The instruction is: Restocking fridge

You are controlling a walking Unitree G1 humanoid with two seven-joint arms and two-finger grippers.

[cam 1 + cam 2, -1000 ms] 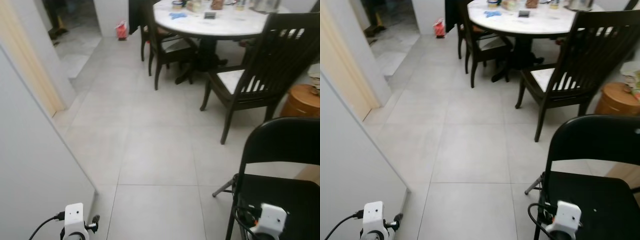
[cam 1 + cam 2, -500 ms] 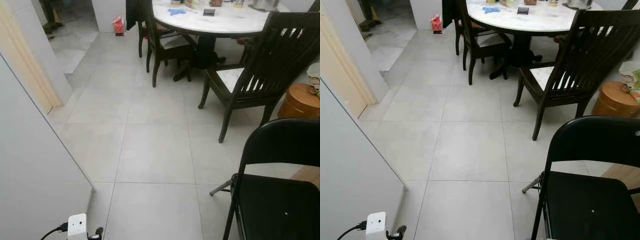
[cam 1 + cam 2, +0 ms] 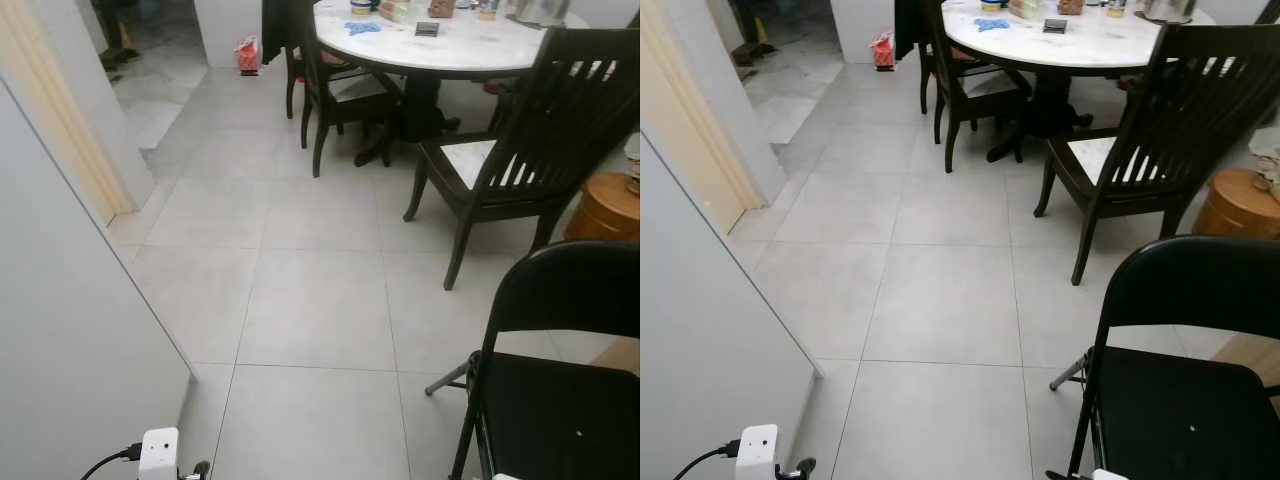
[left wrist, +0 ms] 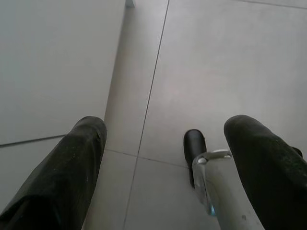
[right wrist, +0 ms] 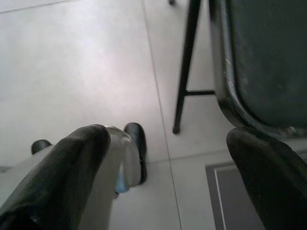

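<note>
The left hand (image 4: 163,167) hangs low over the grey tile floor (image 3: 310,300), its two black fingers (image 4: 72,167) wide apart with nothing between them. A tall pale wall panel (image 3: 70,330) stands just beside it on the robot's left. The right hand (image 5: 163,177) hangs low too, fingers (image 5: 72,167) wide apart and holding nothing. It is right next to a black folding chair (image 3: 560,380), near the chair's thin leg and the edge of its seat.

The top of the left arm, a small white box with a black cable (image 3: 158,452), peeks up at the near edge of the floor.

Farther out on the right sits a round brown wooden stool (image 3: 605,205). Beyond it a dark wooden chair (image 3: 520,150) faces a round white tabletop (image 3: 450,45) with small things on it that are too small to name. Another dark chair (image 3: 335,90) stands behind that. A small red bag (image 3: 247,55) sits on the floor far back, by a doorway.

No fridge can be made out in these views.
</note>
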